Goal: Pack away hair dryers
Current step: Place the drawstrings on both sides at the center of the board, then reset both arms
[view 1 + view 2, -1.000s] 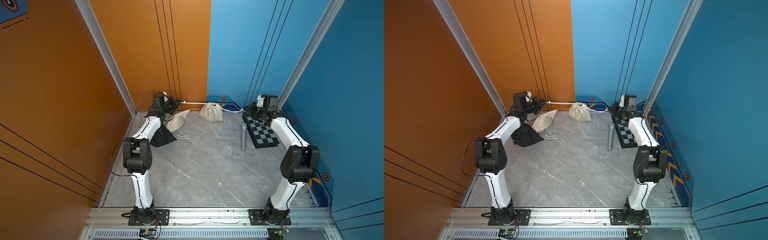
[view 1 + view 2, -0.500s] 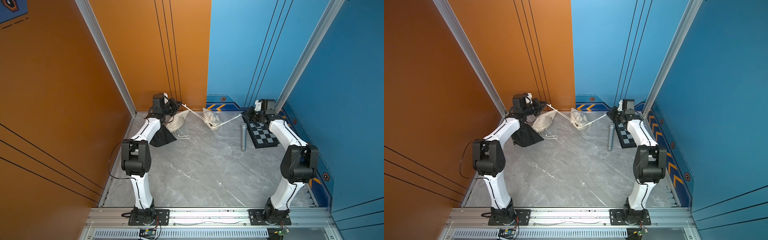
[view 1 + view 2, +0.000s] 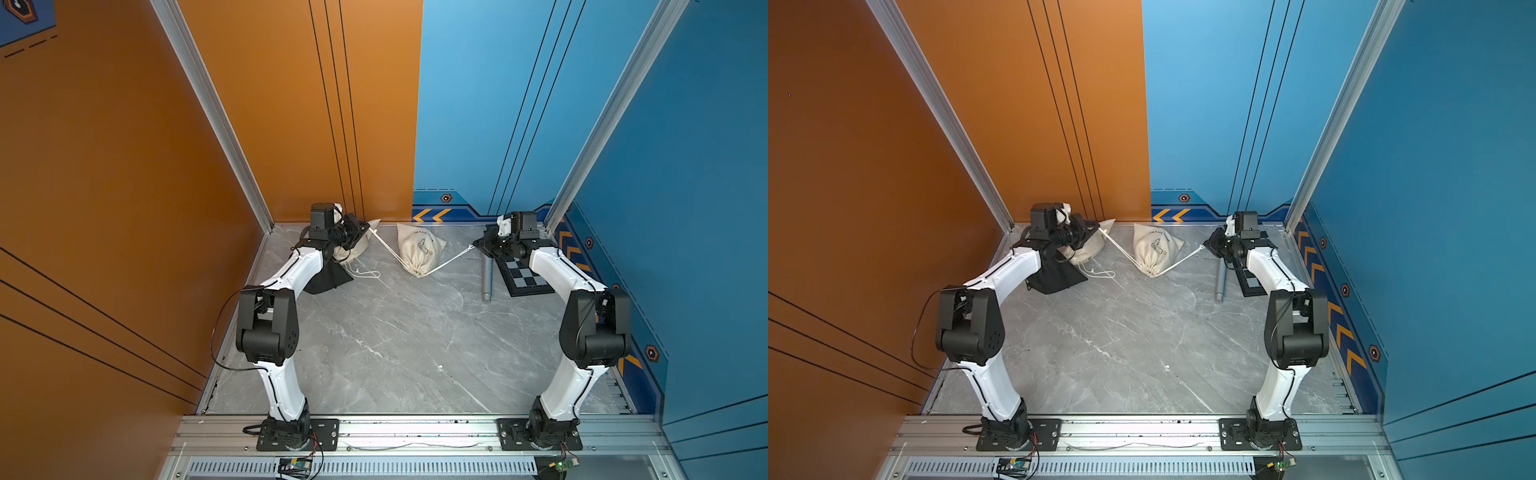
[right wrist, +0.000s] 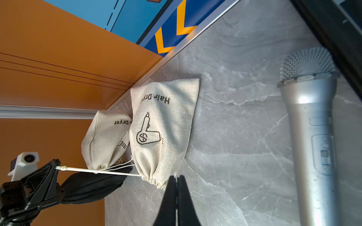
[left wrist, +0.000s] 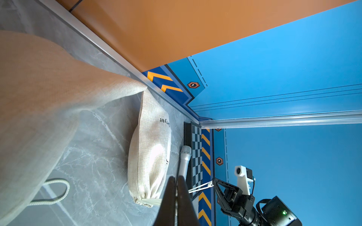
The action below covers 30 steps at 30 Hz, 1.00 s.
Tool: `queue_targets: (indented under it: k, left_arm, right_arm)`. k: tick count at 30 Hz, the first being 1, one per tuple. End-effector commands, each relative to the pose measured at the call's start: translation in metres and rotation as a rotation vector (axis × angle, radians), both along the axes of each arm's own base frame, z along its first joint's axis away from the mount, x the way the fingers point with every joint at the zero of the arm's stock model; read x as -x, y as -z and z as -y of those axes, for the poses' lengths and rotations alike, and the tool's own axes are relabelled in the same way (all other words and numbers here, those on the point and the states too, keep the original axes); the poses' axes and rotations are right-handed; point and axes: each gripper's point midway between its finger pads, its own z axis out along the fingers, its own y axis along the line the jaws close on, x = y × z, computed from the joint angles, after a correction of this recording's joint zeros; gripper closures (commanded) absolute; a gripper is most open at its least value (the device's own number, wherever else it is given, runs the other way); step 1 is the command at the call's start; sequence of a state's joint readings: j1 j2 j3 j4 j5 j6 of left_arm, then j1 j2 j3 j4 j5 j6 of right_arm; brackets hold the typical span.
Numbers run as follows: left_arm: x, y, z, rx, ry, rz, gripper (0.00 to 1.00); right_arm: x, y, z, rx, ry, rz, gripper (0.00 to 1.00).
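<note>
Read the table (image 3: 395, 353) as a dial in both top views, with 12 at the far wall.

The bag (image 3: 419, 249) lies at 12, near the wall. It is beige and full, and it is printed "Hair Dryer" over a drawing of one. Its neck is gathered shut and points toward 6. The dryers are hidden: the cloth shows nothing of what fills it.

From the neck a white cord (image 3: 386, 248) runs out both ways in a V, and both sides are taut. The left gripper (image 3: 368, 228) sits at 11 with its fingers pressed together on the knotted end of one side. The right gripper (image 3: 476, 246) sits at 1 with its fingers pressed together on the other end. Each wrist view shows its own fingers closed with no gap, and the opposite gripper pinching the cord.

A second bag (image 3: 358, 248), also beige and bulging, lies at 11, partly under the left gripper. Its own loose string is looped on the table toward 6. A black bag (image 3: 328, 279) lies at 10, touching the second bag and partly under the left arm.

The mic (image 3: 486, 278) lies flat at 1, with its head toward 12. It is just beside the edge of the chequered board (image 3: 525, 279), which lies at 2 with the right arm above it.
</note>
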<state>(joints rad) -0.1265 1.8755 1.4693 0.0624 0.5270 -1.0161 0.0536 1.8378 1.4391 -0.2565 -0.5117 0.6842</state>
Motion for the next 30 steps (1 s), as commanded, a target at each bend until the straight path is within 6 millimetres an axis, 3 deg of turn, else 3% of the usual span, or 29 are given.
queue_targets:
  k: [1, 3, 6, 8, 10, 12, 16, 20, 24, 28, 30]
  left_arm:
    - [0.014, -0.001, 0.002, -0.072, 0.021, 0.009, 1.00]
    - [0.016, 0.006, 0.002, -0.115, 0.024, -0.007, 0.99]
    - [0.019, 0.014, 0.003, -0.190, 0.032, -0.029, 0.84]
    - [0.019, 0.014, 0.001, -0.241, 0.033, -0.025, 0.62]
    - [0.022, 0.011, -0.001, -0.297, 0.036, -0.025, 0.38]
    - [0.022, 0.001, -0.003, -0.360, 0.038, -0.004, 0.24]
    - [0.022, -0.033, -0.013, -0.470, 0.029, 0.079, 0.01]
    - [0.033, -0.081, -0.022, -0.567, 0.012, 0.214, 0.02]
    - [0.059, -0.115, -0.037, -0.709, -0.036, 0.330, 0.02]
    - [0.098, -0.129, -0.056, -0.821, -0.122, 0.488, 0.02]
    - [0.121, -0.126, -0.068, -0.842, -0.166, 0.564, 0.02]
  right_arm:
    - [0.014, 0.000, -0.002, 0.057, -0.027, -0.001, 1.00]
    - [0.018, 0.009, -0.002, 0.092, -0.033, -0.024, 1.00]
    - [0.022, 0.016, -0.004, 0.123, -0.044, -0.044, 0.86]
    - [0.025, 0.016, -0.004, 0.147, -0.050, -0.048, 0.74]
    - [0.026, 0.014, -0.005, 0.167, -0.063, -0.043, 0.54]
    - [0.027, 0.005, -0.007, 0.190, -0.085, -0.025, 0.35]
    - [0.025, -0.028, -0.007, 0.216, -0.106, 0.059, 0.14]
    - [0.030, -0.080, 0.006, 0.300, -0.086, 0.192, 0.07]
    - [0.053, -0.123, 0.031, 0.443, -0.018, 0.307, 0.05]
    - [0.088, -0.148, 0.061, 0.608, 0.100, 0.426, 0.04]
    - [0.109, -0.150, 0.075, 0.665, 0.166, 0.495, 0.04]
